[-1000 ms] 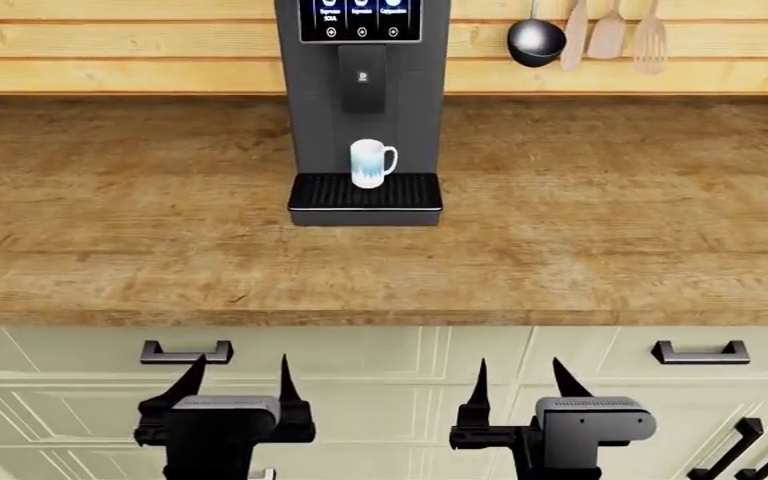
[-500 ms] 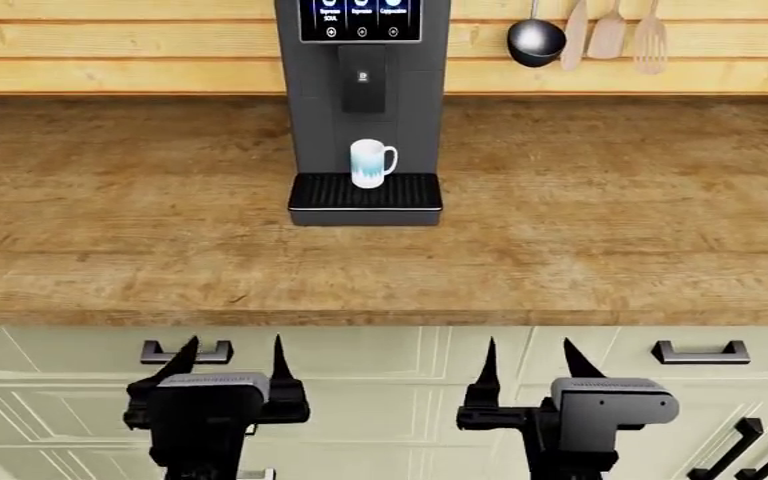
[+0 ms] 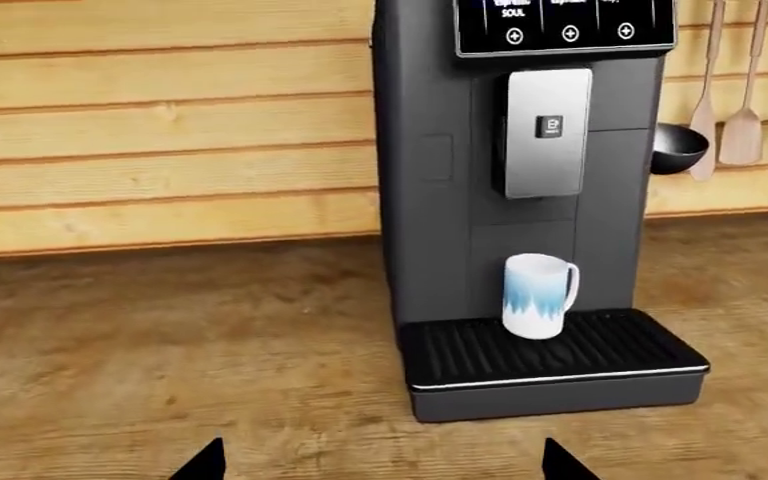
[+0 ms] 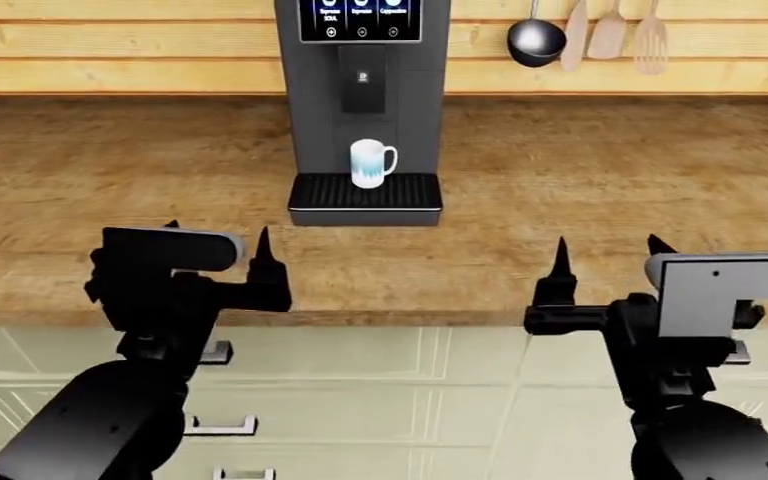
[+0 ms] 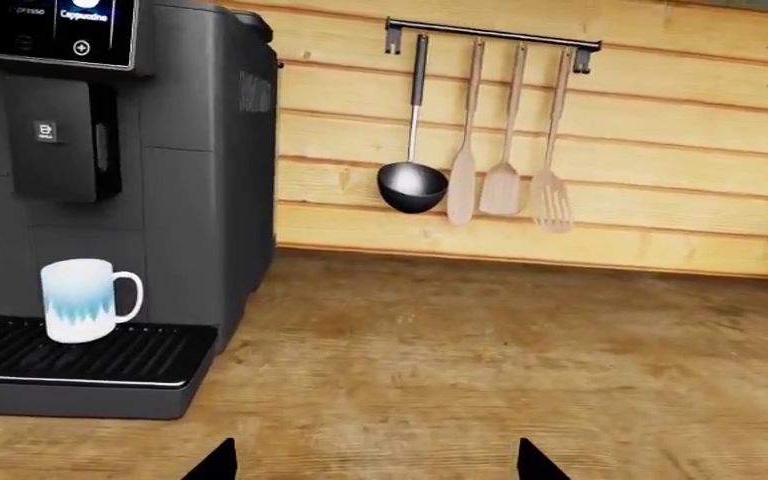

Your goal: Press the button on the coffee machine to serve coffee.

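Observation:
The dark-grey coffee machine [image 4: 363,90] stands at the back middle of the wooden counter, its black screen [image 4: 360,18] with round buttons along its lower edge at the top. A white mug with blue pattern [image 4: 371,163] stands on the ribbed drip tray [image 4: 364,193] under the spout block [image 4: 364,78]. My left gripper [image 4: 217,240] is open and empty over the counter's front edge, left of the machine. My right gripper [image 4: 607,250] is open and empty, right of it. The machine also shows in the left wrist view [image 3: 524,200] and right wrist view [image 5: 117,190].
A ladle [image 4: 535,38] and wooden utensils [image 4: 611,32] hang on the plank wall right of the machine. Pale cabinet drawers with dark handles [image 4: 211,352] lie below the counter [image 4: 624,180].
Both arms have risen from in front of the cabinet drawers to the height of the counter's front edge. Both grippers stay open. The machine and mug have not moved.

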